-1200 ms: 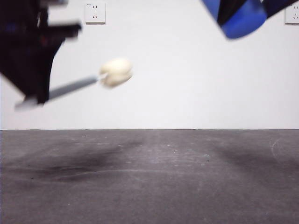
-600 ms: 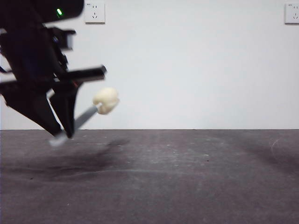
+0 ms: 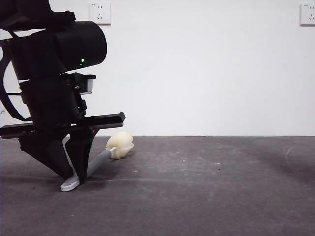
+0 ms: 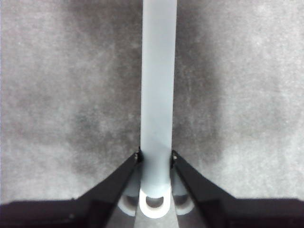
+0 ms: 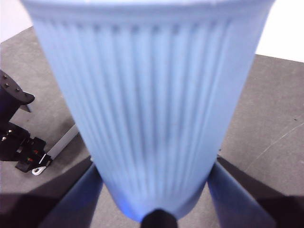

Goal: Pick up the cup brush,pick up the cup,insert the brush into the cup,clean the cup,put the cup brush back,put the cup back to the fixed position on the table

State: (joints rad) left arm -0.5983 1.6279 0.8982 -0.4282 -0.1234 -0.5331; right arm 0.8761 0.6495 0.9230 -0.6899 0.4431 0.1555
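The cup brush (image 3: 102,159) is low at the left of the table (image 3: 206,187), with its cream sponge head (image 3: 120,144) pointing away and its white looped tip (image 3: 70,185) touching the surface. My left gripper (image 3: 74,178) is shut on the grey handle near that tip. The left wrist view shows the handle (image 4: 159,90) pinched between the jaws of the left gripper (image 4: 156,159). My right gripper (image 5: 154,190) is shut on the blue ribbed cup (image 5: 152,109), held in the air and out of the front view. The right wrist view also shows the brush handle (image 5: 61,146) below.
A white wall stands behind the table, with a socket (image 3: 100,13) at the upper left and another socket (image 3: 307,14) at the upper right. The left arm's dark body (image 3: 54,73) fills the left side of the front view.
My left gripper has come down to the table with the brush, whose tip now touches the surface. The cup and right gripper left the front view a second ago.
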